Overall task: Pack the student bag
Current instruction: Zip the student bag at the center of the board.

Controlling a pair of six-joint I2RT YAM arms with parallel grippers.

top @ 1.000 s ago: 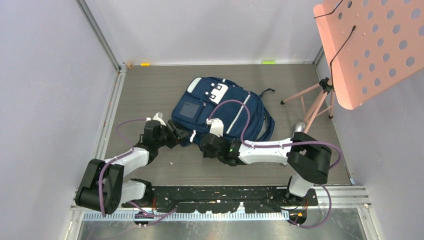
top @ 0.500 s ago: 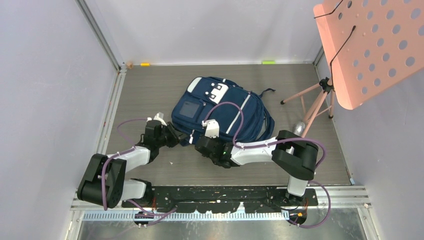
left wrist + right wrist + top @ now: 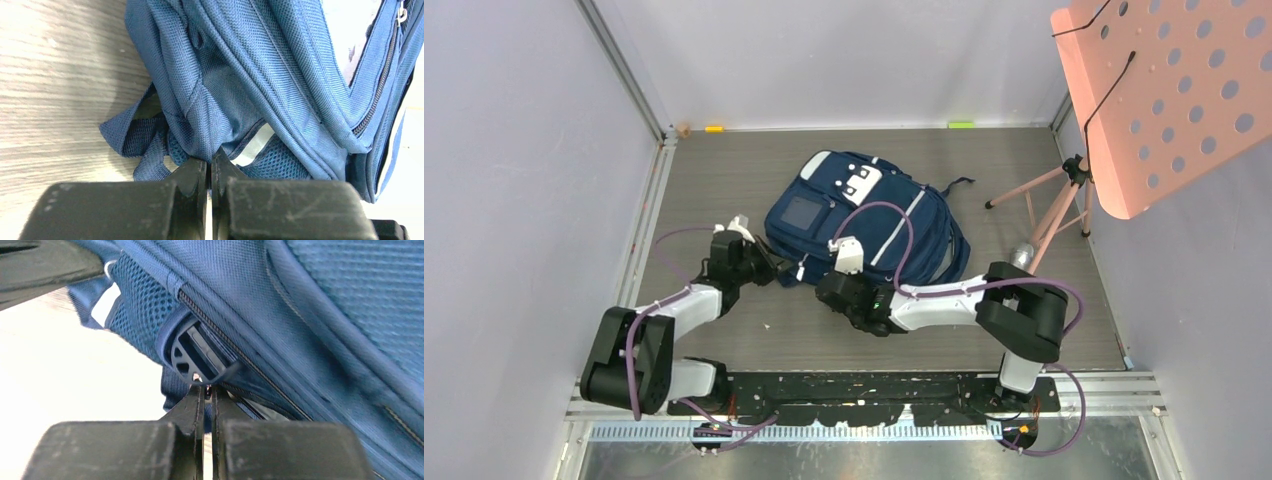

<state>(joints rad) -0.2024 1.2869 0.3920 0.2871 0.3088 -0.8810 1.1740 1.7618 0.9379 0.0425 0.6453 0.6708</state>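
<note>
The left gripper (image 3: 210, 162) and right gripper (image 3: 206, 387) are both fully closed, tips touching the near edge of the bag (image 3: 864, 215), any pinched fabric not discernible; the bag lies flat, front up, at the table (image 3: 724, 165) centre.

**Gripper tips and bag edges slipping out of sight**

From above, the left gripper (image 3: 780, 270) is burying its tips against the student bag (image 3: 874, 215), and the right gripper (image 3: 829, 288) is hiding its fingers beneath its own wrist. In both wrist views the bag is running off the top and right edges, and any fabric caught between the pressed-together jaws is proving impossible to make out. A dark shape (image 3: 45, 265) is getting cut off at the right wrist view's upper left corner. The pink perforated plate (image 3: 1164, 90) is running past the overhead frame.
</note>
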